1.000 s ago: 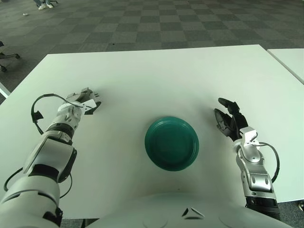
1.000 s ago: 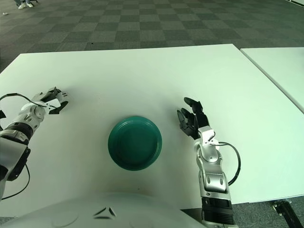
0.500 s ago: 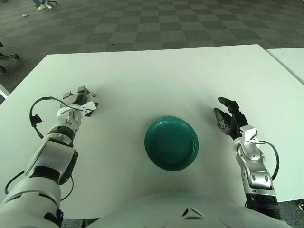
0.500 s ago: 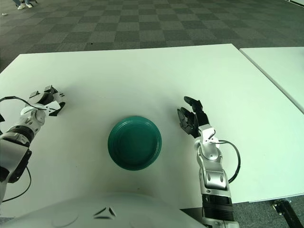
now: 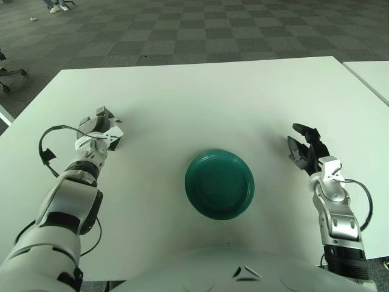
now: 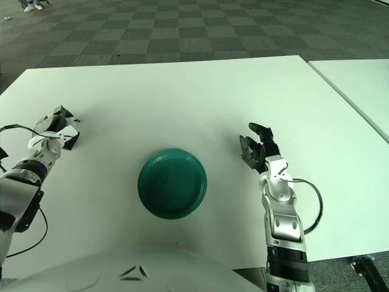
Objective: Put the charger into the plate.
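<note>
A round dark green plate (image 5: 219,184) lies empty on the white table (image 5: 200,97), near its front middle. My left hand (image 5: 104,126) rests on the table at the far left, well left of the plate. Its fingers are curled around a small white block that looks like the charger (image 6: 68,131); most of it is hidden by the fingers. My right hand (image 5: 306,149) is to the right of the plate, fingers spread and holding nothing.
A second white table (image 5: 372,76) stands at the right edge, with a narrow gap between. Chequered carpet floor (image 5: 182,30) lies beyond the far edge. A chair base (image 5: 7,73) shows at far left. Black cable loops hang at both wrists.
My left hand has moved left and slightly away from the plate, fingers now curled. My right hand has shifted to the right, away from the plate.
</note>
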Robot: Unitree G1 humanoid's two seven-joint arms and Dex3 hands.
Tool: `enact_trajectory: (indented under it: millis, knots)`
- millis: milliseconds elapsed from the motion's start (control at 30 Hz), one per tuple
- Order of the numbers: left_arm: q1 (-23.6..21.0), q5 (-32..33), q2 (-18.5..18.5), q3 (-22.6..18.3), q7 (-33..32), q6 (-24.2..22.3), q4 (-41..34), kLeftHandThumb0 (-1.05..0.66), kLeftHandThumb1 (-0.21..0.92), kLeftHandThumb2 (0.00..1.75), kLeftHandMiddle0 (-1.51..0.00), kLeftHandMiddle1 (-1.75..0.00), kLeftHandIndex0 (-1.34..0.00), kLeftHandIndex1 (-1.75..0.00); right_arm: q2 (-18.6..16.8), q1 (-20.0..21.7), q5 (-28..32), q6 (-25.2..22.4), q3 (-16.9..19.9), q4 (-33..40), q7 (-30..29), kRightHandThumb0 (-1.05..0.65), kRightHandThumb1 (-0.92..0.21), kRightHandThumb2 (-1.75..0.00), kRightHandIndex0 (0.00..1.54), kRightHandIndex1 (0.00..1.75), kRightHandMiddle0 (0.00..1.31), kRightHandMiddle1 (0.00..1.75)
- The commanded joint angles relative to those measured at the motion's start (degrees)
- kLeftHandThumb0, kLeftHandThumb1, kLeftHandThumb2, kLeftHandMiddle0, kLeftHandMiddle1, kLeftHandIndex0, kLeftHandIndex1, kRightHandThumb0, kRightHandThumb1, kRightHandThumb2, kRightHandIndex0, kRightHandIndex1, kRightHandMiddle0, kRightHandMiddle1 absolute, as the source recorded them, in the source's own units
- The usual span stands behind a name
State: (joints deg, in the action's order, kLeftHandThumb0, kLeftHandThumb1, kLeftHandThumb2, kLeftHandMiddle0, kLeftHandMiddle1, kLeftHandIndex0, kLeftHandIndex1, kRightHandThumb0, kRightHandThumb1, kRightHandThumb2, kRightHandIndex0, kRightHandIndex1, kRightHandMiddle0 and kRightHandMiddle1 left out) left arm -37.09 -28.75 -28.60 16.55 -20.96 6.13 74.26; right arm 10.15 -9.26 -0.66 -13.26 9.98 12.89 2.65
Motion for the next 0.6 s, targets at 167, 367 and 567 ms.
enact_trajectory:
  millis: [167,367,567]
  knots:
    - [4.76,-1.47,1.23,1.87,-0.5,-0.88,2.38,0.0,0.1,1.48,-0.86,-1.48,-0.57,-1.75,3.09,-1.23,0.14,-5.71,2.06,6.7,1.81,-0.55,-0.92,-0.55,0.36,0.02,0.0,0.86]
    - [4.57,-1.6,1.07,1.91,-1.76,-0.12,2.25,0.0,0.09,1.49,-0.88,-1.47,-0.58,-1.75,1.39,0.47,-0.73,-8.09,-0.22,7.3,0.31,-0.56,-0.92,-0.54,0.36,0.02,0.0,0.86]
    - [0.59,-1.38,-1.33,1.41,-2.44,1.83,-0.36,0.0,0.08,1.5,-0.88,-1.47,-0.58,-1.75,2.23,-1.08,1.33,-6.56,2.62,6.46,1.23,-0.56,-0.91,-0.53,0.36,0.02,0.0,0.87]
